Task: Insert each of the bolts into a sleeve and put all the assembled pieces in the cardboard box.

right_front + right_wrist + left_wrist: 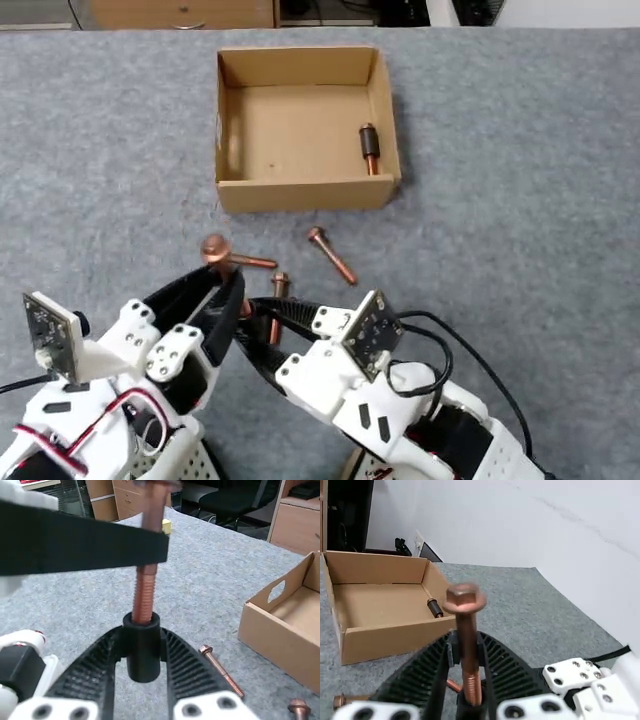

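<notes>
Copper bolt (466,640), gripped in the left jaws, had its threaded tip inside the black sleeve (142,649) clamped by the right jaws.

- cardboard box (300,193): brown, open-topped, at 12 o'clock on the table.
- assembled piece (370,148): copper bolt in a black sleeve, lying against the box's 3 o'clock wall.
- held bolt (466,630): copper, upright, hex head up, clamped by the left gripper (466,652). Its threaded tip sits in the sleeve's mouth.
- sleeve (142,652): black cylinder, upright, clamped by the right gripper (142,655).
- loose bolt (331,254) and second loose bolt (279,290): flat on the table, 6 o'clock of the box.
</notes>
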